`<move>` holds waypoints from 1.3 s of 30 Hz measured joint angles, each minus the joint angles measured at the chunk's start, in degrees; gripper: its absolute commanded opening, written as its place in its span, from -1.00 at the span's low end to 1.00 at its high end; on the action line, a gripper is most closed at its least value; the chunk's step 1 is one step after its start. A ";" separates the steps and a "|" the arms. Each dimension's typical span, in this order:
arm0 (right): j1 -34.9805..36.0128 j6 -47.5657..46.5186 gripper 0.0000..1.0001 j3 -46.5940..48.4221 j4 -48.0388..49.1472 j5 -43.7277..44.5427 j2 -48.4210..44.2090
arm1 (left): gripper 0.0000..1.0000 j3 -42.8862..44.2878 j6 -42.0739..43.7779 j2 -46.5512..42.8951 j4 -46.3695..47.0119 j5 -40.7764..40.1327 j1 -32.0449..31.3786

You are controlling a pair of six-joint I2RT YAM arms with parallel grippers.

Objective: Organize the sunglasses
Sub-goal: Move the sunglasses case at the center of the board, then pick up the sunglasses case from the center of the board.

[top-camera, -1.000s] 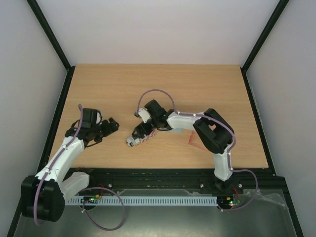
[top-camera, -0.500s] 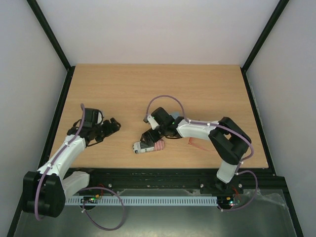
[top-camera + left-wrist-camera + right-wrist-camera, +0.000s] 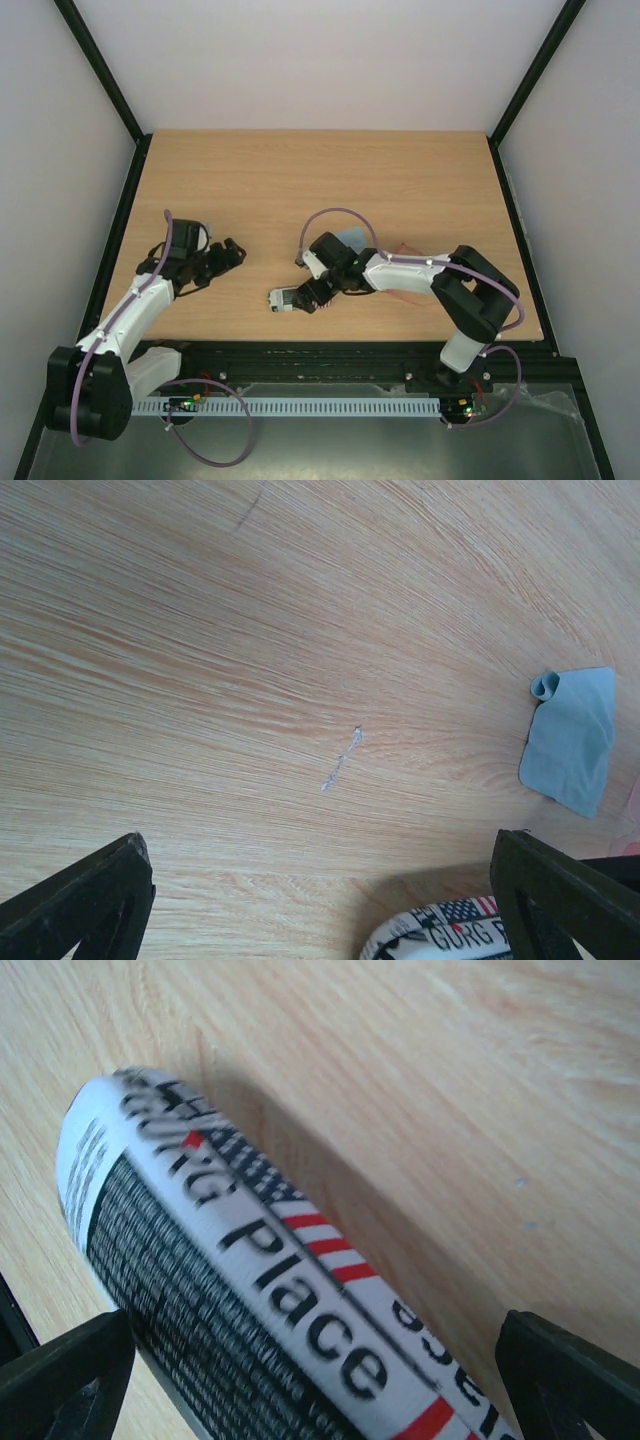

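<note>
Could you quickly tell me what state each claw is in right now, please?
Left claw: open, holding nothing, fingers spread above the bare table.
Right claw: fingers spread at the flag-patterned case; they do not grip it.

White arm links, black joints, looping purple cables; dark pincer (image 3: 318, 295) fingers

Even, bright, diffuse light fills the overhead view, with only faint soft shadows under the arms on the worktop (image 3: 250, 180) and no glare. The left wrist view is sharp across the wood grain. In the right wrist view the case (image 3: 250, 1290) is blurred, its lettering smeared, a dark shadow beside it.
</note>
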 measured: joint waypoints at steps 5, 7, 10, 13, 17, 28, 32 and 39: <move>1.90 0.70 0.97 -1.68 -0.52 1.27 -1.40 | 0.87 -0.35 0.00 0.00 0.35 0.42 0.00; 2.38 1.46 0.97 -2.49 -1.05 1.92 -2.45 | 0.87 -0.46 0.00 0.00 0.44 0.63 0.00; 3.10 2.58 0.97 -3.61 -1.46 4.39 -3.61 | 0.87 -0.57 0.02 0.00 0.55 0.92 0.00; 4.11 3.41 0.97 -4.09 -2.29 7.78 -4.28 | 0.87 -0.57 0.02 0.02 0.68 1.11 0.00; 6.73 3.54 0.97 -3.91 -4.13 13.22 -5.03 | 0.86 -0.57 0.07 0.33 0.87 1.29 0.00; 8.26 -3.06 0.97 1.20 -10.56 17.92 -1.31 | 0.87 -0.57 0.20 0.42 1.05 1.20 0.00; 8.96 -6.78 0.97 4.72 -12.61 20.02 0.35 | 0.87 -0.57 0.22 0.42 1.14 1.20 0.00; 10.58 -11.15 0.83 8.59 -13.73 21.40 5.07 | 0.87 -0.57 0.26 0.42 1.40 1.14 0.00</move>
